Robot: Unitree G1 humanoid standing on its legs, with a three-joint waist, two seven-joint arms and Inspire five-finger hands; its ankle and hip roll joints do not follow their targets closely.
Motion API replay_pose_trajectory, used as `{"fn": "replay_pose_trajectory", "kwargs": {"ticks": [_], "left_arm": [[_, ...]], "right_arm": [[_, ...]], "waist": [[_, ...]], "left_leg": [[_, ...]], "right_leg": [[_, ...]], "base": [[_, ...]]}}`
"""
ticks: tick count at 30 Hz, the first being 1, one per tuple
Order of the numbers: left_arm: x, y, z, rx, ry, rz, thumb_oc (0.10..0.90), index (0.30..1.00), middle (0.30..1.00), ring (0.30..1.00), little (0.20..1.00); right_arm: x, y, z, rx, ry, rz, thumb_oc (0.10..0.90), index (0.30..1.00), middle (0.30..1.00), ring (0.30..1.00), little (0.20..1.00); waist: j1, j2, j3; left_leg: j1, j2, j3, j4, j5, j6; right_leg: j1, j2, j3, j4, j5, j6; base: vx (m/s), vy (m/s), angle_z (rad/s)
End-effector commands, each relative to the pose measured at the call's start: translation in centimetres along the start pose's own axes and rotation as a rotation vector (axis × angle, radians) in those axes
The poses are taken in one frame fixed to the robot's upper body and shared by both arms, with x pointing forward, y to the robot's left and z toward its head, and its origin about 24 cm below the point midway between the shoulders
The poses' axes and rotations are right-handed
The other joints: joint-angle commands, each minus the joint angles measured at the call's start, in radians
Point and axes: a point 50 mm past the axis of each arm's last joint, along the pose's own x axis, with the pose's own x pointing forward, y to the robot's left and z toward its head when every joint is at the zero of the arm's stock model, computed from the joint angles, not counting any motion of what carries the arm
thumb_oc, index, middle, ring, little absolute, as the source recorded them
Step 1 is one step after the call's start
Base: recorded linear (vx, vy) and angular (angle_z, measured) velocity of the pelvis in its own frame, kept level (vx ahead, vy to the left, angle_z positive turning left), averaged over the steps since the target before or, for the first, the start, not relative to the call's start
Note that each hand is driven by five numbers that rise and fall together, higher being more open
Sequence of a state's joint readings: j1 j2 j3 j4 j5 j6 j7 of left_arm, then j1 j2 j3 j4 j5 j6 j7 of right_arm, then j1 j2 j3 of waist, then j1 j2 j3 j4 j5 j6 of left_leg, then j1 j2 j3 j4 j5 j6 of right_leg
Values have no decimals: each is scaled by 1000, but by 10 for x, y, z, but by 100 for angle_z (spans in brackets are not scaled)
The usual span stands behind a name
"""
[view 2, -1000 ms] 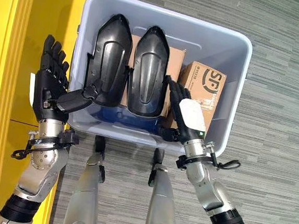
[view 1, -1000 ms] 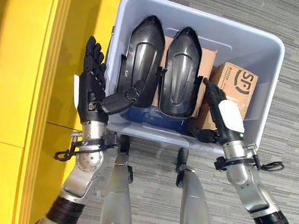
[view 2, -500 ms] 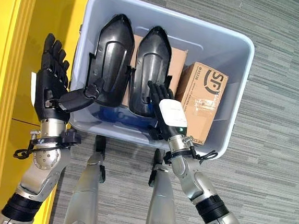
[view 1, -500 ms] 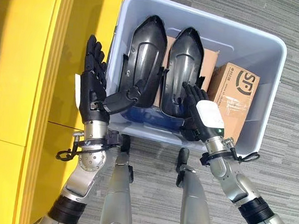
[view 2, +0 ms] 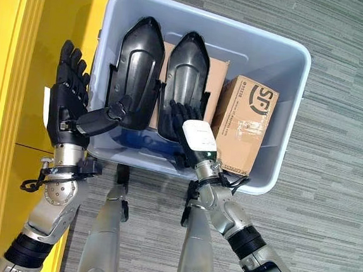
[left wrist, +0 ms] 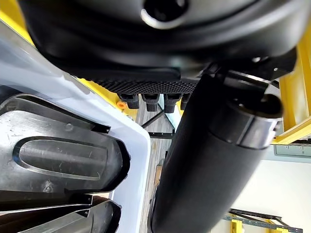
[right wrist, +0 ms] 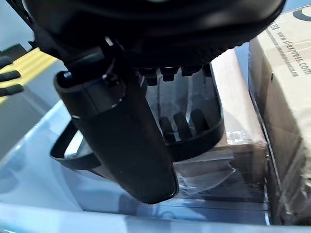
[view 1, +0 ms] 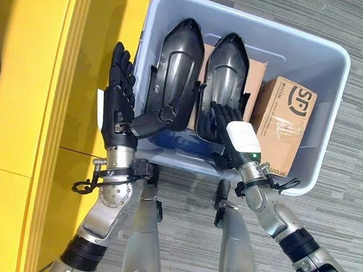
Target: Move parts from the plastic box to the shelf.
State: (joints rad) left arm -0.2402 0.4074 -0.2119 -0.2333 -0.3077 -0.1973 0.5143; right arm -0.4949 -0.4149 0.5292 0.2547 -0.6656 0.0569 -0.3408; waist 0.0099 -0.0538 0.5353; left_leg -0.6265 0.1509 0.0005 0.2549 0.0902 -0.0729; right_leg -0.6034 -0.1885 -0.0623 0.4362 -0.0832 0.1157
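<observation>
Pale blue plastic made up the box (view 1: 328, 91) you were working over in the left eye view, where it sat on grey carpet (view 1: 353, 208) beside a yellow shelf (view 1: 19, 96). Inside it, two black moulded parts stood side by side, the left part (view 1: 174, 72) next to the right part (view 1: 227, 83), with a flat brown carton (view 1: 253, 75) behind them and a cardboard box (view 1: 284, 123) at the right end. Your left hand (view 1: 117, 108) was outside the box's left wall with fingers straight and spread, its thumb reaching over the rim above the left part's lower edge. In the right eye view, your right hand (view 2: 191, 134) was inside the box, fingers straight and held just above the lower face of the right part (view 2: 185, 79), gripping nothing. In the left wrist view, your thumb (left wrist: 209, 160) stood out by the box wall (left wrist: 131, 145), with the left part (left wrist: 58, 155) lying inside. In the right wrist view, your fingertips (right wrist: 182, 124) hovered over the right part's dark curved end (right wrist: 194, 111), the cardboard box (right wrist: 286, 73) just beside it.
</observation>
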Motion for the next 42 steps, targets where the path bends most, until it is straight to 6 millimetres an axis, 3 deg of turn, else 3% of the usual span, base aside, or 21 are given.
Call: {"fn": "replay_pose_trajectory", "kwargs": {"ticks": [1, 8, 21, 41, 42], "left_arm": [[9, -18, 45, -122, -262, -39, 900, 1000, 1000, 1000, 1000], [8, -20, 43, -124, -251, -50, 900, 1000, 1000, 1000, 1000], [8, -21, 41, -127, -243, -56, 900, 1000, 1000, 1000, 1000], [6, -23, 42, -155, -244, -65, 900, 1000, 1000, 1000, 1000], [6, -23, 42, -155, -244, -65, 900, 1000, 1000, 1000, 1000]], "right_arm": [[19, -25, 20, -24, -107, -165, 900, 1000, 1000, 1000, 1000], [25, -16, 20, -22, -71, -145, 900, 1000, 1000, 1000, 1000], [36, -16, 16, 10, -15, -168, 900, 1000, 1000, 1000, 1000], [50, -17, -9, 20, 146, -227, 900, 1000, 1000, 1000, 1000], [50, -17, -9, 20, 146, -227, 655, 657, 657, 657, 657]], "waist": [[11, 35, -15], [20, 42, -15], [32, 52, -15], [60, 100, -15], [60, 100, -15]], "left_leg": [[-9, 14, 44, 78, -87, 17], [-38, 11, 46, 106, -100, 21], [-113, -2, 37, 156, -114, 28], [-259, -41, 13, 246, -135, 47], [-259, -41, 13, 246, -135, 47]], "right_leg": [[125, -7, 11, -43, -48, -19], [101, -7, 14, -37, -47, -19], [36, -13, 19, -11, -40, -20], [-108, -30, 34, 113, -74, -32], [-108, -30, 34, 113, -74, -32]], "base": [[0, 0, 0], [0, 13, 1], [-20, 38, 2], [-9, 26, 4], [0, 0, 0]]}}
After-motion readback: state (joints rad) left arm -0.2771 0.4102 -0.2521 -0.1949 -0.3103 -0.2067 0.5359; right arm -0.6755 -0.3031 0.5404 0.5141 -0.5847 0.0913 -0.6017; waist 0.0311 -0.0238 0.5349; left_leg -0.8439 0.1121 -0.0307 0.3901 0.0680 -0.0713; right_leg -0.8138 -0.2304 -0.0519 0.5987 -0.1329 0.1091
